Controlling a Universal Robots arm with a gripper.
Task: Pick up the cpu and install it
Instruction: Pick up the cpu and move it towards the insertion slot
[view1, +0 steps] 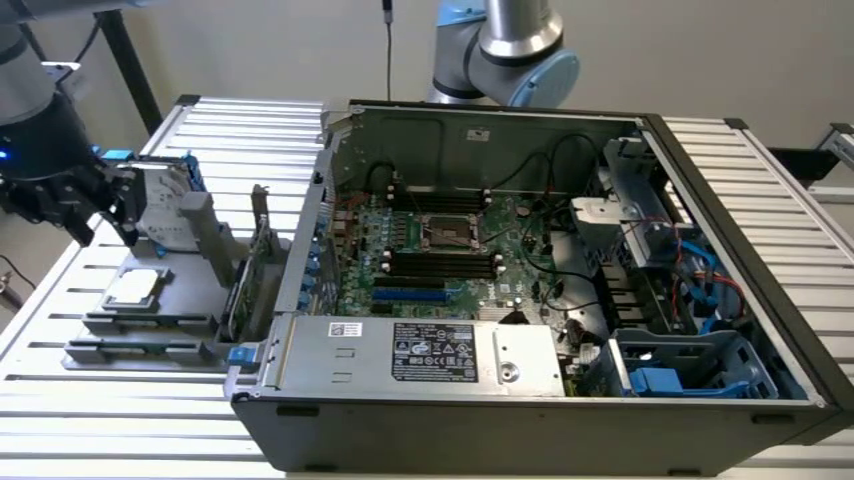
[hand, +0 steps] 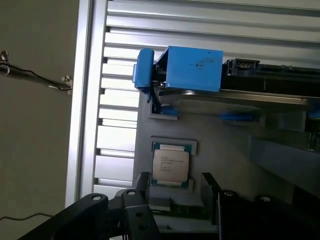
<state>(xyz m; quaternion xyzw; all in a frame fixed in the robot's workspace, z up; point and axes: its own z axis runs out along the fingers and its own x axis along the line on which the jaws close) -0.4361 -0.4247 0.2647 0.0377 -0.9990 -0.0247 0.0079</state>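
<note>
A small square cpu (hand: 171, 166) lies flat in a grey holder (hand: 225, 150) near the slatted table's (view1: 134, 400) edge at the exterior view's left. The gripper (view1: 104, 222) hangs over it, jaws apart and empty. The chip looks light, stiff, slick-topped and fragile underneath. Its 2 opposite rims seem the safest grip.

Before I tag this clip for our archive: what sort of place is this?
Probably a robotics lab bench for computer assembly: an open computer case with its motherboard bared sits on a slatted metal table, a cpu lies in a grey holder beside it, with a gripper close by.
</note>
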